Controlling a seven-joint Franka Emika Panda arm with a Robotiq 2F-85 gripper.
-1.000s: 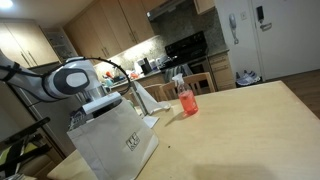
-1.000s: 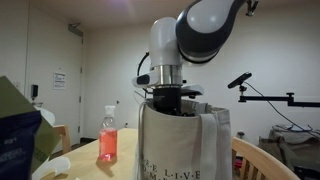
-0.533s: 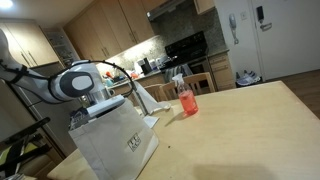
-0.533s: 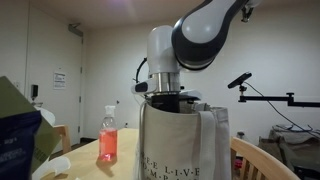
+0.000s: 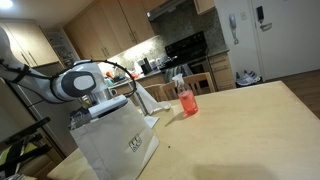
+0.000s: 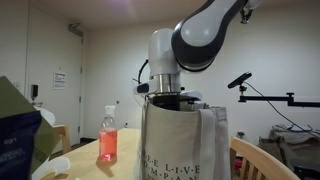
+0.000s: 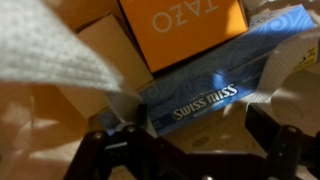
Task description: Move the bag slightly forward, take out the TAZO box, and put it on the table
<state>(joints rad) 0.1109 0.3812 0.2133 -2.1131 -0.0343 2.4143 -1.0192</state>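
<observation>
Wrist view: TAZO box (image 7: 185, 30) lies crosswise, lettering upside down; hand (image 7: 190, 150) spread apart.

A red-pink bottle (image 5: 186, 101) stands upright; both exterior views show it. A blue-and-green snack bag (image 6: 18, 140) is at the edge of an exterior view. In the wrist view, a blue Swiss Miss box (image 7: 210, 85) lies diagonally, just beside a brown carton (image 7: 105, 50). Far behind are wooden cabinets (image 5: 110, 25) and a black stove (image 5: 187, 48).
</observation>
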